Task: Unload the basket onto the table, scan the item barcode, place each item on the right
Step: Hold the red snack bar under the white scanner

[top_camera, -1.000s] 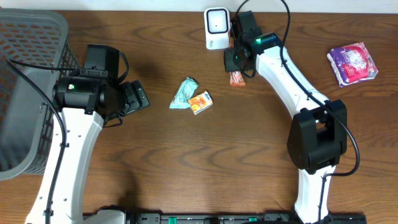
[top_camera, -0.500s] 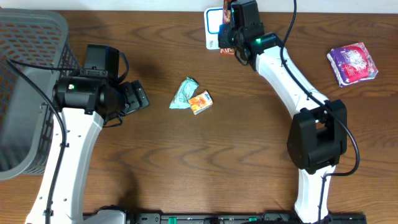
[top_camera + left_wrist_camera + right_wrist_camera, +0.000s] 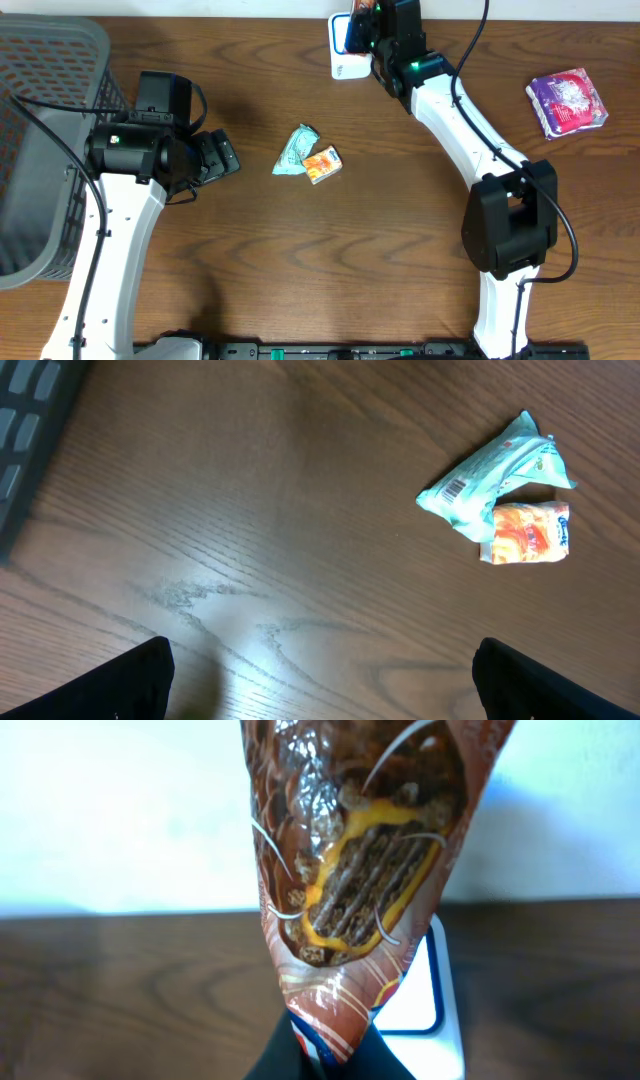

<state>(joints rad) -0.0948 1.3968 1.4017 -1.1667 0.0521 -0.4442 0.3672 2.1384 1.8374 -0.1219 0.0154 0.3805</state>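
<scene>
The packet (image 3: 360, 870) is held clenched by its end in the right gripper (image 3: 330, 1058) over the scanner (image 3: 428, 1005) at the far edge, the left gripper (image 3: 325, 685) being spread and empty, so a read could be missed if the barcode is turned away.

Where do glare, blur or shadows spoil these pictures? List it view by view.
Left wrist view: a pale sheen of glare on the brown wooden table; the green crinkled wrapper and small orange packet are sharp. Right wrist view: white glare streaks on the glossy brown snack wrapper, background washed out white. Overhead view: even light, soft shadows.
</scene>
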